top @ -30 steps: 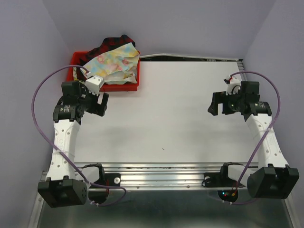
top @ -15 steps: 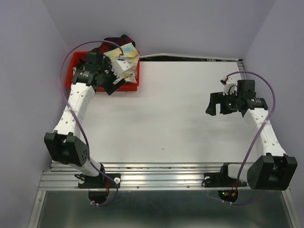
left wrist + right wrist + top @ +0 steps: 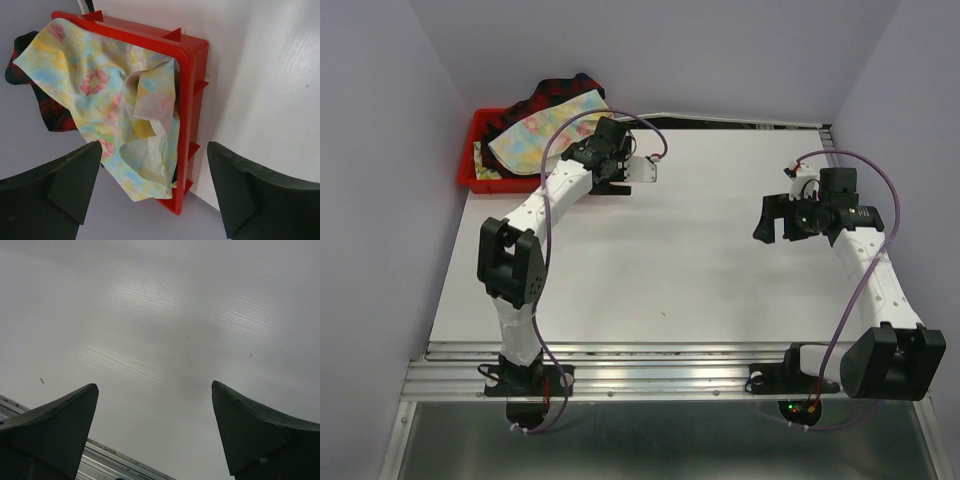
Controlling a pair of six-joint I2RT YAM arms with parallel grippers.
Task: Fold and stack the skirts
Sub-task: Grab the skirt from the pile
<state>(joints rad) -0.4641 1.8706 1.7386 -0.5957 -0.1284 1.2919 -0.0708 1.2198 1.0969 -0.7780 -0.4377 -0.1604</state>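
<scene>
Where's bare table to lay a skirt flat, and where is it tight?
Bare: the white table from the left arm across to the right pincer, down to the near rail. Crowded: the far-left corner, where the floral skirt and plaid skirt heap in the red tray, the open left pincer facing them.

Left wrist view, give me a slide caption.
Open left gripper faces the red tray, where the floral skirt drapes over the plaid skirt.

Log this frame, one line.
left fingers open near red tray | right fingers open above table | floral skirt atop plaid skirt in tray | none folded
</scene>
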